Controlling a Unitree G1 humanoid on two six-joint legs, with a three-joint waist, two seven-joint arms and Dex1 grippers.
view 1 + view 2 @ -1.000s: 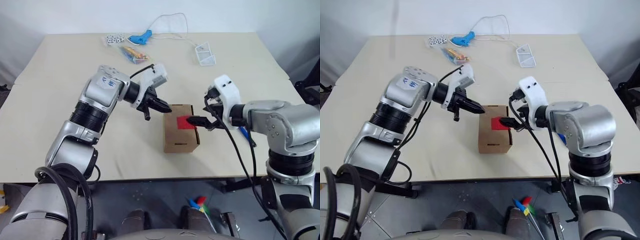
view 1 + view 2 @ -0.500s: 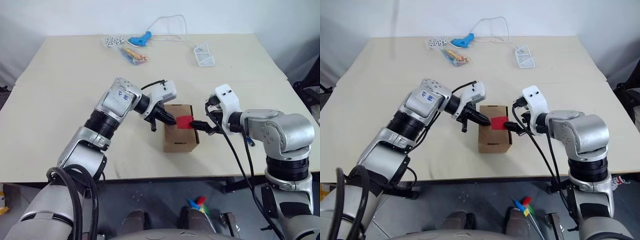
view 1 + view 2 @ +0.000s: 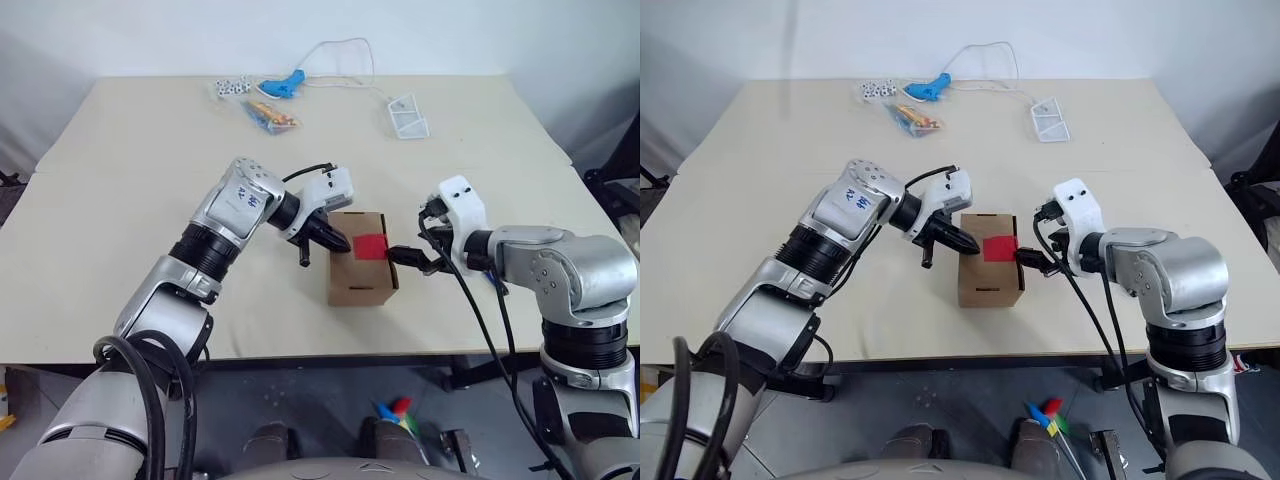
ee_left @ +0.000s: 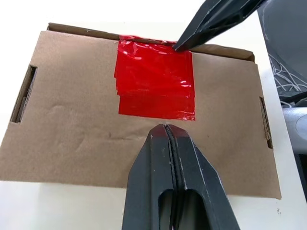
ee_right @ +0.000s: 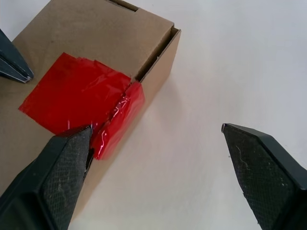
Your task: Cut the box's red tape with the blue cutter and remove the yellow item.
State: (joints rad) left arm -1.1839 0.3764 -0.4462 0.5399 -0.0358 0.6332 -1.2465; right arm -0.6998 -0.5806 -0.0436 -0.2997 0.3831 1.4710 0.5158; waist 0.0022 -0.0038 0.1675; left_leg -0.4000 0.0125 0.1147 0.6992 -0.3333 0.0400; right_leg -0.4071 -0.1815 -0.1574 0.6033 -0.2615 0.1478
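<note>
Sitting flaps-closed under red tape (image 4: 156, 79), box (image 3: 360, 275) mid-tabletop (image 3: 120, 200); left gripper (image 4: 166, 132) jaws pressed together, right gripper (image 5: 158, 158) jaws spread wide

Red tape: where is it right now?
In the left eye view the red tape sits on the box top, wrapping over its right edge, between the shut left gripper and open right gripper.

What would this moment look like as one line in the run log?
box: closed | red tape: cut | left claw: shut, empty, over box top | right claw: open, one finger at the taped edge
</note>
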